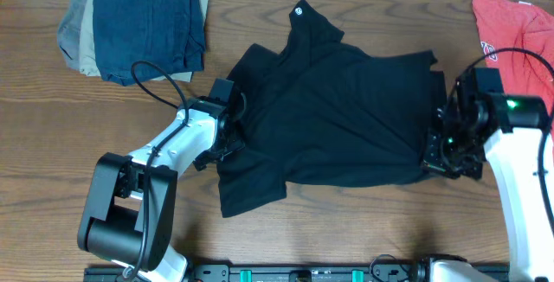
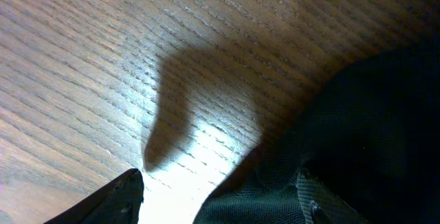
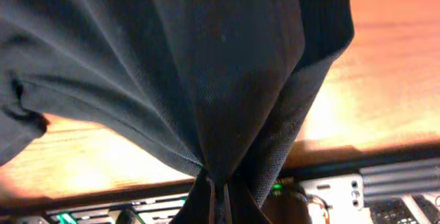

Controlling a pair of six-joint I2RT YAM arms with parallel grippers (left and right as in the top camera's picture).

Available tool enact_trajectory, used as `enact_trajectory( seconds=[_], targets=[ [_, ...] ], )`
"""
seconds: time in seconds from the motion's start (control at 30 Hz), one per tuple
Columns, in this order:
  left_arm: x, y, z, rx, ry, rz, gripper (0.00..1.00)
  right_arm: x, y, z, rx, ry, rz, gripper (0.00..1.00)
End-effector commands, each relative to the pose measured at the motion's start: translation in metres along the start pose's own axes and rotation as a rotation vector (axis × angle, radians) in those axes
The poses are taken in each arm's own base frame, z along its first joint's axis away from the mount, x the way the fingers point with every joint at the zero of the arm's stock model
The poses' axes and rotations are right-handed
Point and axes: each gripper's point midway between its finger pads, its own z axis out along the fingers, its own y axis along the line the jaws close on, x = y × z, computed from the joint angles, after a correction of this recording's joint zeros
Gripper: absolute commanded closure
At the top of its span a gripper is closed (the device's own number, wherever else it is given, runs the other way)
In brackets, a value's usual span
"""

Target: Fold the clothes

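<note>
Two arms flank the black T-shirt (image 1: 338,118). The right gripper (image 3: 216,207) is clenched on a gathered bunch of its edge, the fabric fanning away from the fingers. The left gripper (image 1: 227,135) stands spread, grasping nothing, with loose cloth just beside it. The shirt lies spread out on the table (image 1: 346,230) with its right end lifted, its long axis running from one gripper to the other. No container is in view.
</note>
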Motion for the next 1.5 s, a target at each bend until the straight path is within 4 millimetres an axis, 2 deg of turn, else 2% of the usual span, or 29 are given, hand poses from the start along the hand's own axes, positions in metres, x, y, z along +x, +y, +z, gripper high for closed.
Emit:
enact_trajectory(
  seconds=[0.0,0.2,0.3,0.43,0.57,0.67,0.77,0.9,0.97,1.07,1.17,1.33,1.47],
  targets=[
    [0.050,0.008,0.032,-0.015,0.208,0.105,0.26,0.001,-0.014,-0.018,0.069,-0.099,0.098,0.99],
    [0.053,0.001,0.027,0.038,0.228,0.170,0.26,0.012,-0.017,-0.029,0.052,-0.158,0.118,0.99],
    [0.049,-0.004,0.018,0.070,0.204,0.197,0.26,0.020,-0.021,-0.021,0.058,-0.139,0.151,0.99],
    [0.038,-0.012,-0.001,0.133,0.131,0.234,0.26,0.029,-0.026,-0.002,0.073,-0.109,0.256,0.99],
    [0.031,-0.021,-0.028,0.200,0.050,0.271,0.26,0.032,-0.044,0.008,0.150,-0.137,0.494,0.99],
    [0.028,-0.030,-0.056,0.269,-0.034,0.316,0.26,0.024,-0.049,0.005,0.169,-0.190,0.542,0.98],
    [0.028,-0.038,-0.086,0.344,-0.121,0.355,0.12,0.016,-0.054,0.003,0.186,-0.240,0.557,0.98],
    [0.032,-0.054,-0.120,0.442,-0.222,0.408,0.05,0.012,-0.061,0.000,0.212,-0.286,0.649,0.96],
    [0.034,-0.065,-0.127,0.475,-0.250,0.433,0.04,0.010,-0.059,0.001,0.203,-0.289,0.650,0.97],
    [0.034,-0.080,-0.126,0.501,-0.268,0.459,0.04,0.012,-0.059,0.002,0.202,-0.278,0.649,0.99],
    [0.030,-0.094,-0.117,0.513,-0.275,0.466,0.04,0.015,-0.059,0.006,0.205,-0.261,0.653,0.98],
    [0.031,-0.119,-0.089,0.545,-0.225,0.510,0.04,0.024,-0.058,0.025,0.197,-0.210,0.687,0.99],
    [0.030,-0.127,-0.063,0.520,-0.195,0.511,0.04,0.028,-0.052,0.040,0.168,-0.175,0.685,0.98]
  ],
)
